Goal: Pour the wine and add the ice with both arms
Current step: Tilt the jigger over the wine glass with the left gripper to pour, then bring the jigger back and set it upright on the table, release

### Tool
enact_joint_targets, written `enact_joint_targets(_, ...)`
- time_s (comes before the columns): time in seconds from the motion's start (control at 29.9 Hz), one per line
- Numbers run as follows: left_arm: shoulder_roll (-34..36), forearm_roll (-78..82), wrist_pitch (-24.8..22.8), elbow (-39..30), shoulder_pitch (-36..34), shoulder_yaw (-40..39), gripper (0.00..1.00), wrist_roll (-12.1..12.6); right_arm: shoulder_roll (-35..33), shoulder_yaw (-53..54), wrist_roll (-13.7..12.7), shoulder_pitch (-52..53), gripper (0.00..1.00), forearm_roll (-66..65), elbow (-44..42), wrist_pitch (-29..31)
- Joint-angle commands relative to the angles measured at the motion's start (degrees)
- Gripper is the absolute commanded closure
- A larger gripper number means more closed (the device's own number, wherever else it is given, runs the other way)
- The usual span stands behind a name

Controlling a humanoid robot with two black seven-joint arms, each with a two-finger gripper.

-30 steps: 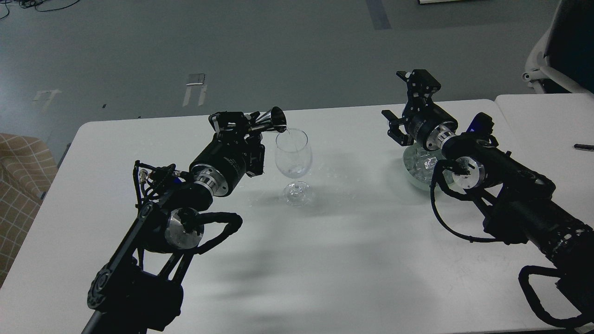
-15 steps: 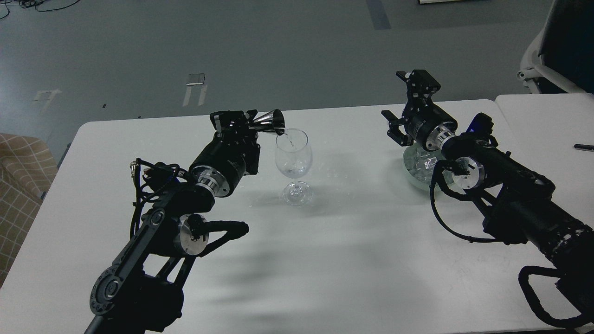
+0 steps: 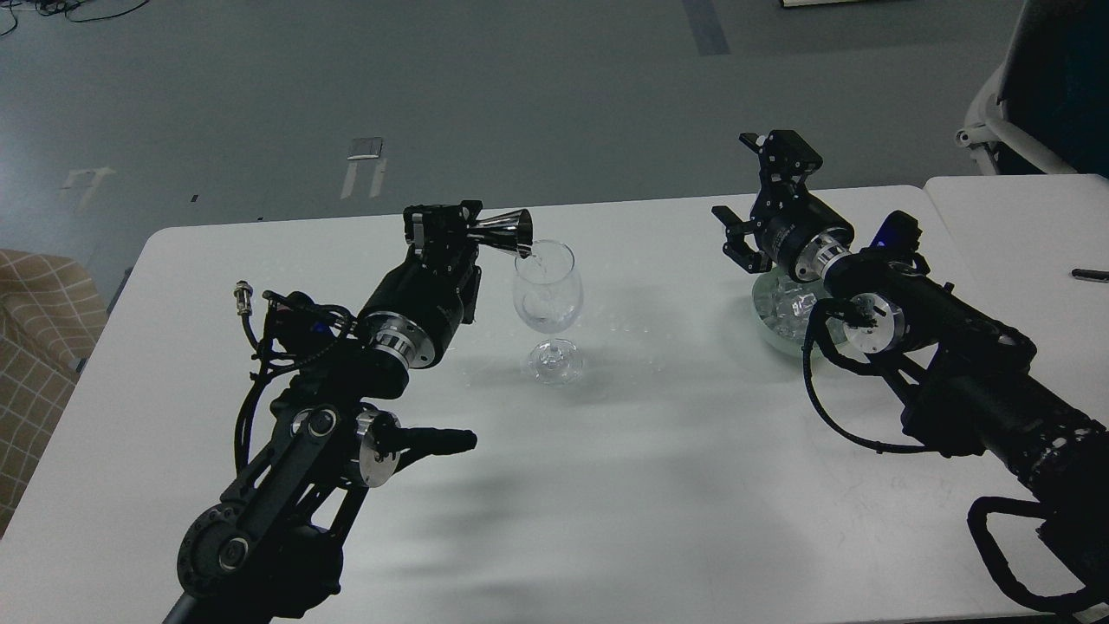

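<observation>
My left gripper [image 3: 468,227] is shut on a shiny steel jigger [image 3: 507,230], held on its side with its mouth tipped over the rim of a clear stemmed glass [image 3: 547,299]. A thin stream of clear wine [image 3: 535,257] runs from the jigger into the glass. The glass stands upright at the table's middle. My right gripper [image 3: 752,186] is open and empty, raised above and behind a mint-green bowl [image 3: 766,322] that holds several clear ice cubes [image 3: 793,308]. My right wrist hides part of the bowl.
The white table [image 3: 606,485] has its far edge just behind the glass. A second white table [image 3: 1022,217] adjoins at right, with a dark pen [image 3: 1089,275] on it. A chair [image 3: 1031,87] stands at the far right. A checked cushion [image 3: 35,347] is at left.
My left wrist has rolled further, tipping the jigger's mouth lower over the glass; the elbow has swung right. The right arm has not moved.
</observation>
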Motion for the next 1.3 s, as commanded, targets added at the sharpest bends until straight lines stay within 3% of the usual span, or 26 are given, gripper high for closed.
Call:
enact_joint_targets(0.0, 0.0, 1.9, 0.0, 0.0, 0.0, 0.4, 1.00, 0.3, 0.2, 0.0, 0.0, 0.0, 0.00, 0.0, 0.0, 0.0)
enact_joint_targets(0.4, 0.2, 16.3, 0.0, 0.0, -0.6, 3.0, 1.00, 0.8, 0.3, 0.0, 0.0, -0.1, 0.00, 0.0, 0.0, 0.0)
enact_joint_targets(0.67, -0.7, 19.1, 0.5, -0.2, -0.6, 4.0, 1.00, 2.9, 0.3, 0.0, 0.0, -0.2, 0.00, 0.0, 0.0, 0.0)
enact_joint_targets(0.8, -2.0, 10.7, 1.7, -1.5, -0.7, 1.6, 1.00, 4.1, 0.5, -0.1, 0.0, -0.5, 0.00, 0.0, 0.0, 0.0)
enact_joint_targets(1.0, -1.4, -11.9, 3.2, -2.0, -4.8, -10.1, 1.00, 5.8, 0.6, 0.0, 0.0, -0.7, 0.00, 0.0, 0.0, 0.0)
enact_joint_targets(1.27, -1.0, -37.1, 2.8, -2.1, -3.7, -21.7, 1.00, 6.5, 0.8, 0.0, 0.0, -0.7, 0.00, 0.0, 0.1, 0.0)
